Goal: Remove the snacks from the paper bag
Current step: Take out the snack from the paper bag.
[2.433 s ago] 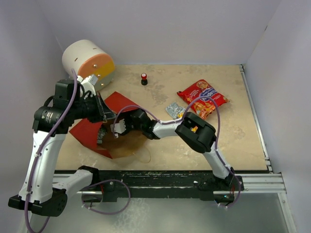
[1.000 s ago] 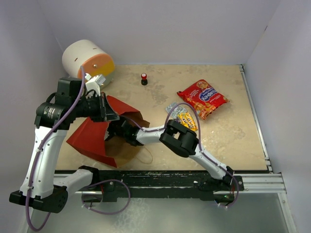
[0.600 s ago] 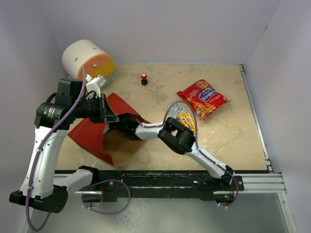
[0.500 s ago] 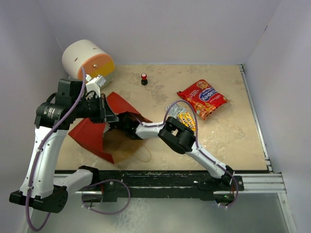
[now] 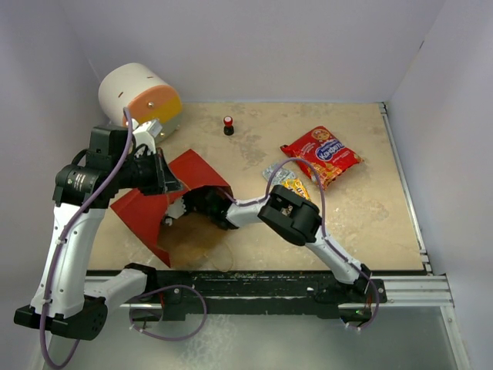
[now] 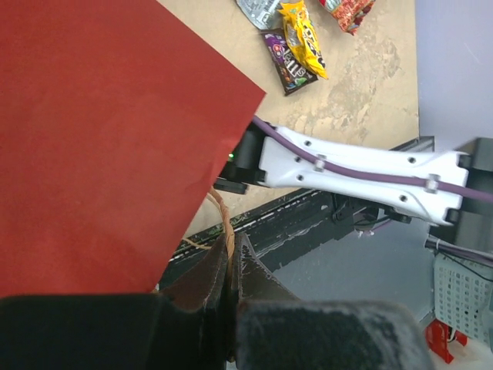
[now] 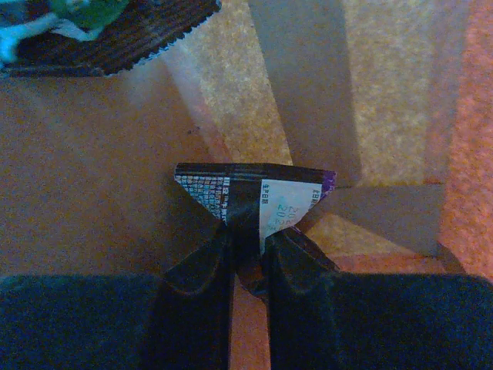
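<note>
The red paper bag (image 5: 166, 204) sits left of centre in the overhead view with its mouth propped open. That's the left gripper (image 6: 229, 266) at work, clamped tight on the twine handle (image 6: 223, 223) and lifting that side so the other arm can reach in. The chip bag (image 5: 321, 156) already lies out on the table, upper right. Deep inside the bag, the right gripper (image 7: 246, 258) is pinched nearly closed on a purple packet (image 7: 254, 196), and another wrapper (image 7: 108, 31) waits at the upper left of that view.

white cylinder (image 5: 139, 96) far-L, red/blk knob (image 5: 228, 125)
</note>
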Motion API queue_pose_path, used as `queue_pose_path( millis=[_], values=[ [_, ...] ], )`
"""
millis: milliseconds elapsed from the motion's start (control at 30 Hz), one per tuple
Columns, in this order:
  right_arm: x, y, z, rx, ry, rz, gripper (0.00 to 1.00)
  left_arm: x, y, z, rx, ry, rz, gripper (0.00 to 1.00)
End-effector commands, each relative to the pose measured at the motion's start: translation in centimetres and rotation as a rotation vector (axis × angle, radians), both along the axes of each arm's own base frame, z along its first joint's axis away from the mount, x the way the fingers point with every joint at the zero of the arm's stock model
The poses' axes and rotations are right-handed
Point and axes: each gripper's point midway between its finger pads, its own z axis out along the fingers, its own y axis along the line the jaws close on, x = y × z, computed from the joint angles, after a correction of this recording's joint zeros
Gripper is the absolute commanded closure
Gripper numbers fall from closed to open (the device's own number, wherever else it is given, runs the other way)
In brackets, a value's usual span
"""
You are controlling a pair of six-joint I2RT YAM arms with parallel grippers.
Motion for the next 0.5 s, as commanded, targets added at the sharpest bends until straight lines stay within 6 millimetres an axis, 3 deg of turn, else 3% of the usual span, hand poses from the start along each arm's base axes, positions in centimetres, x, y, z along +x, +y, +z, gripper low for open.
queue_pose_path(
  millis=[0, 100, 133, 300, 400, 467],
  values=[
    [-2.7, 0.1, 7.1, 0.189, 0.01, 0.044, 0.84, 1.1, 0.4, 1.6, -0.005, -0.073, 0.058, 1.0],
    [-5.9, -0.5, 9.1, 0.238, 0.056, 0.11, 0.85, 1.7, 0.4, 1.7, -0.007, -0.082, 0.079, 1.0],
    [-7.4, -0.9, 8.8, 0.236, 0.084, 0.135, 0.85, 2.0, 0.4, 1.8, -0.011, -0.088, 0.085, 1.0],
    [-13.4, -2.1, 10.9, 0.352, 0.257, 0.205, 0.85, 3.1, 0.7, 1.9, -0.007, -0.108, 0.133, 1.0],
    [-16.9, -3.8, 12.2, 0.42, 0.405, 0.246, 0.85, 3.5, 1.1, 1.6, 0.002, -0.111, 0.165, 1.0],
    [-19.0, -5.3, 14.4, 0.489, 0.507, 0.274, 0.85, 3.7, 1.3, 1.1, 0.009, -0.108, 0.187, 1.0]
  ],
)
